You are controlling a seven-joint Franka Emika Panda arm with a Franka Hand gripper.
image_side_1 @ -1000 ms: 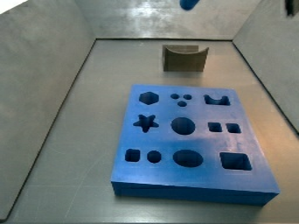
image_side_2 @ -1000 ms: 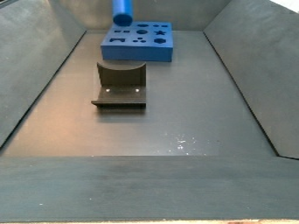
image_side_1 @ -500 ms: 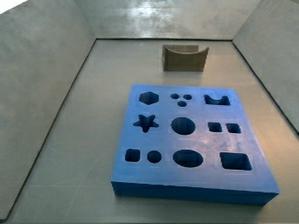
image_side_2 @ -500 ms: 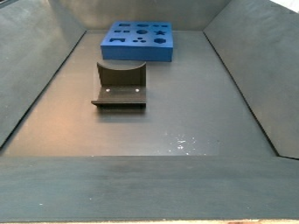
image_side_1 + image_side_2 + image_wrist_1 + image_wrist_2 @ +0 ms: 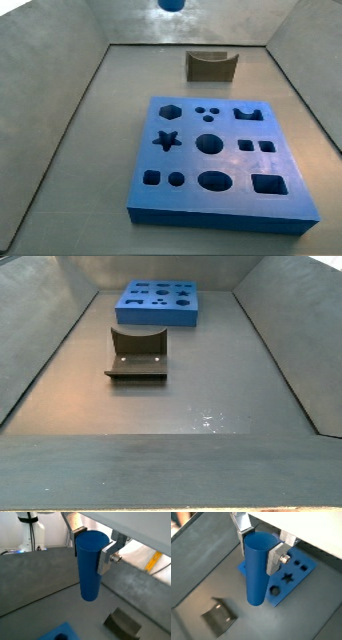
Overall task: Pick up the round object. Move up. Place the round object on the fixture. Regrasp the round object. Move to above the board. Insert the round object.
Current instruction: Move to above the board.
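The blue peg [image 5: 89, 564] is clamped upright by the gripper [image 5: 91, 543], high above the board [image 5: 298, 576]; misalignment could jam it at the hole.

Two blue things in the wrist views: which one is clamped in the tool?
The blue peg, upright between the tool's silver fingers and high off the floor. The other blue thing, the board with cut-outs, lies flat below, untouched.
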